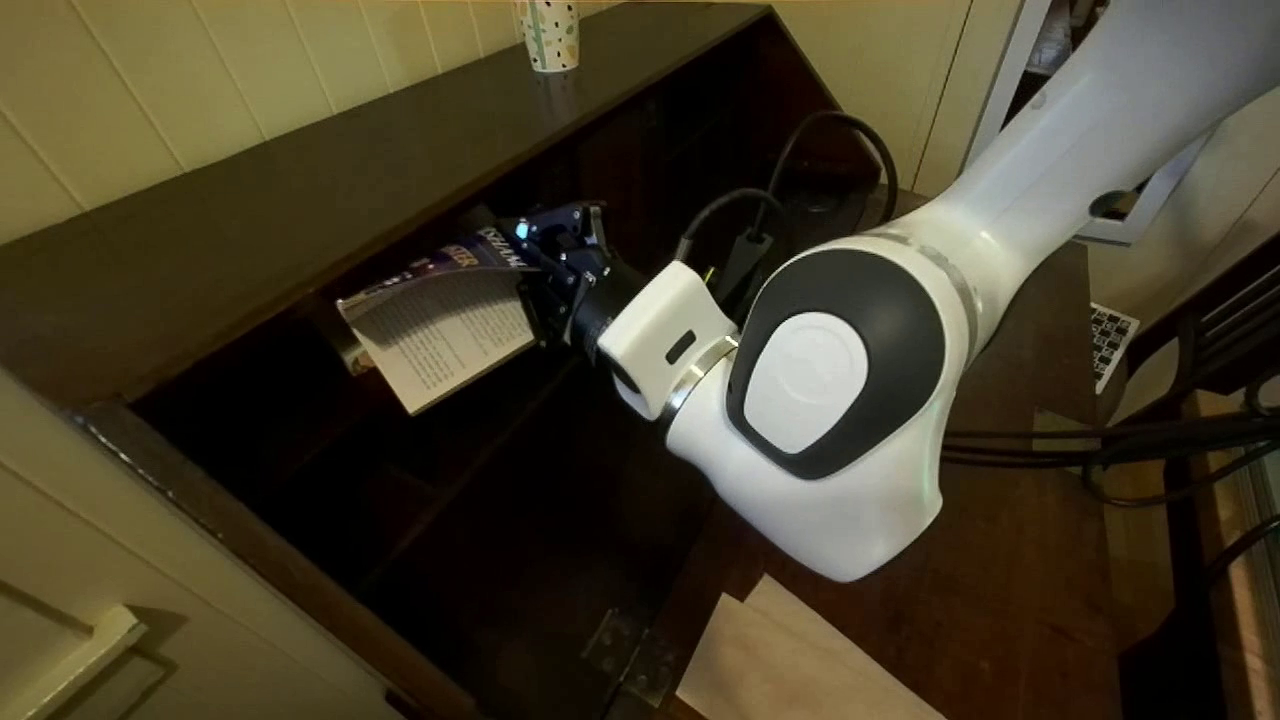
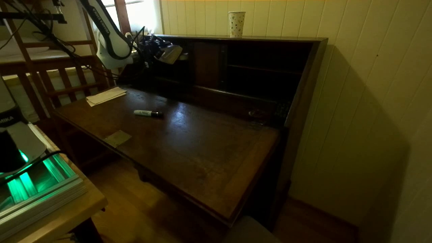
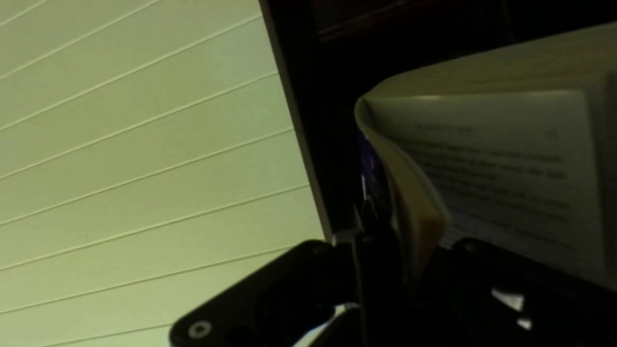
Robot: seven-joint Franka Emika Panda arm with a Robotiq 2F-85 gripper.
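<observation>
- In an exterior view only: a marker (image 2: 147, 113) on the tabletop (image 2: 202, 145).
- The book (image 1: 452, 335) hangs open, tilted, near the shelves (image 2: 265, 70); the wrist view shows its pages (image 3: 506, 168) closest.
- Jaws nearly together, pinching its cover (image 1: 455, 259) and some pages.

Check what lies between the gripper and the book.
Nothing, there's no gap: in the wrist view, the gripper is shut on part of the splayed book.
</observation>
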